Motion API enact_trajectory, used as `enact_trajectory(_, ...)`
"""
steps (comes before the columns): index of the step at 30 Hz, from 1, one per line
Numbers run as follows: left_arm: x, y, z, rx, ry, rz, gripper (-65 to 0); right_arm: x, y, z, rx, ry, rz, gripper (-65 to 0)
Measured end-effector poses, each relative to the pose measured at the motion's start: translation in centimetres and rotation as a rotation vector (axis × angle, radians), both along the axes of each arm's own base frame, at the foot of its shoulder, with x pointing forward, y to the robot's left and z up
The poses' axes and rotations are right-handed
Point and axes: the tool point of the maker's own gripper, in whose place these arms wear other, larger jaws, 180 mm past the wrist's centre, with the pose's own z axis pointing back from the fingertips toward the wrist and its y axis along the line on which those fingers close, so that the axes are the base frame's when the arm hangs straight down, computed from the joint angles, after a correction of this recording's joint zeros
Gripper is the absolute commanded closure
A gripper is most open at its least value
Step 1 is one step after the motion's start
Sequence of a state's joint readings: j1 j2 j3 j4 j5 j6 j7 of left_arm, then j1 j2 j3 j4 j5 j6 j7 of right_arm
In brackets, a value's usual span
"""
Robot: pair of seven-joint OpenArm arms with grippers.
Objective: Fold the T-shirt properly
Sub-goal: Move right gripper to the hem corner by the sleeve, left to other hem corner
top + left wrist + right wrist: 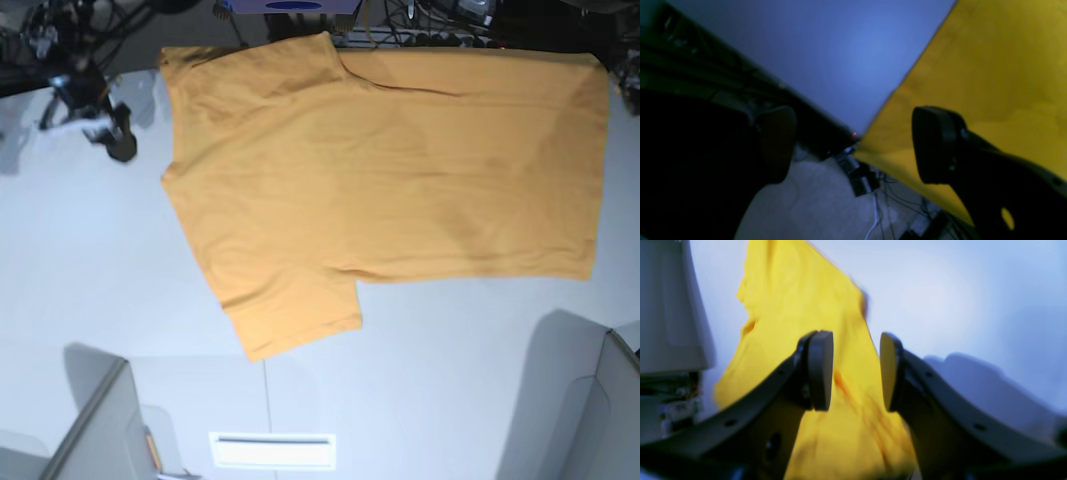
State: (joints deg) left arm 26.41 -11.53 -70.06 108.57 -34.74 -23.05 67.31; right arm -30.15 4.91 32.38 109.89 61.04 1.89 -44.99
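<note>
The T-shirt [390, 180] is plain orange-yellow and lies spread flat on the white table [90, 270], collar end to the left, one sleeve pointing to the front. No lettering shows. My right gripper [113, 140] is open and empty above the bare table, left of the shirt's far-left sleeve. In the right wrist view the right gripper [855, 370] has its jaws apart, with the shirt [796, 306] beyond them. In the left wrist view my left gripper [857, 145] is wide open and empty, hovering by a shirt corner [973, 83] that hangs at the table's edge.
Cables and a power strip [860, 180] lie on the floor below the table's edge. Grey housings stand at the front left [95, 430] and front right [600, 420]. A white label [272, 450] lies at the front. Dark equipment and cables [440, 15] line the far edge.
</note>
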Motion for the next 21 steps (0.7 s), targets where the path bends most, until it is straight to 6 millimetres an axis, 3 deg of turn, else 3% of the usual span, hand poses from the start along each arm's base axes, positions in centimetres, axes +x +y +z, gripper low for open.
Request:
enact_trajectory(6, 6.3, -2.3, 0.2, -0.024, -0.079, -0.131, -51.7, 8.0, 2.6, -0.3, -0.024, -0.044, 0.119, -22.4)
enact_trajectory(11, 8.7, -2.6, 1.1, -0.03, -0.152, -0.134, -51.5, 13.4, 4.2, -1.0, 0.042, -0.039, 0.161, -22.4)
enact_trajectory(18, 11.8, -2.5, 3.2, 0.021, -0.178, -0.215, -51.5, 19.4, 4.0, -2.6, 0.141, 0.018, 0.135, -23.0)
enact_trajectory(21, 12.8, -3.3, 3.2, 0.023, -0.162, -0.269, -51.5, 21.5, 5.1, -3.2, 0.158, 0.067, 0.194, -30.6)
